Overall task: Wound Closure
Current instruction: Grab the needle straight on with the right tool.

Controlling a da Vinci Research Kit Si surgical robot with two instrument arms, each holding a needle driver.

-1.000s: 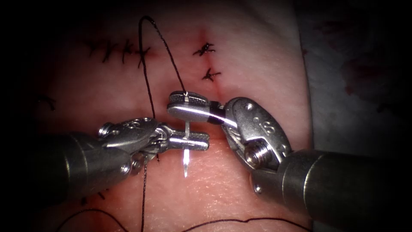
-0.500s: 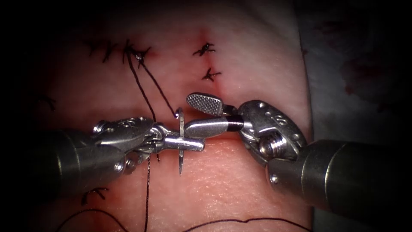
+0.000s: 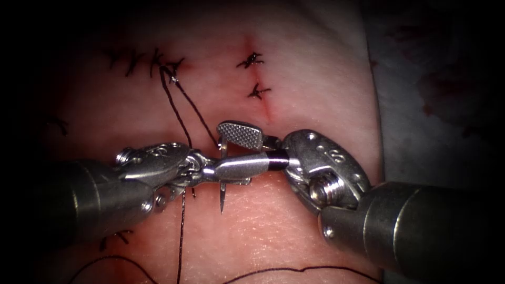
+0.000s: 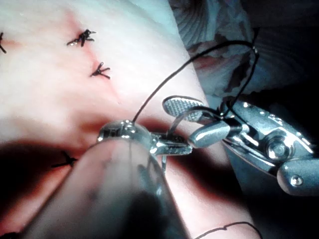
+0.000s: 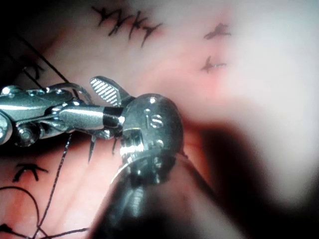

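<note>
My left tool (image 3: 239, 181) is shut on the curved needle (image 3: 222, 200) about mid-curve and holds it above the tissue (image 3: 294, 73), just left of the cut (image 3: 269, 110). The needle's point faces the near edge and is not in the tissue. My right tool (image 3: 215, 150) is open, its jaws standing either side of the needle's thread end without gripping it. Dark thread (image 3: 189, 108) runs from that end up to a stitch at the upper left. The left wrist view shows the left tool (image 4: 172, 147), the needle (image 4: 175, 122) and the open right tool (image 4: 192, 119). The right wrist view shows the right tool (image 5: 94, 102) and the needle's point (image 5: 91, 149).
Two knotted stitches (image 3: 254, 59) (image 3: 258, 92) sit on the cut above the tools. A row of stitches (image 3: 142, 62) lies at the upper left. Loose thread (image 3: 294, 271) trails along the near edge, and a strand (image 3: 181, 231) hangs below the left tool. Grey cloth (image 3: 436, 79) lies to the right.
The right tool let go of the needle's thread end, opened, drew back, then returned around it. The tall thread loop has dropped. The left tool kept its hold, shifting slightly left.
</note>
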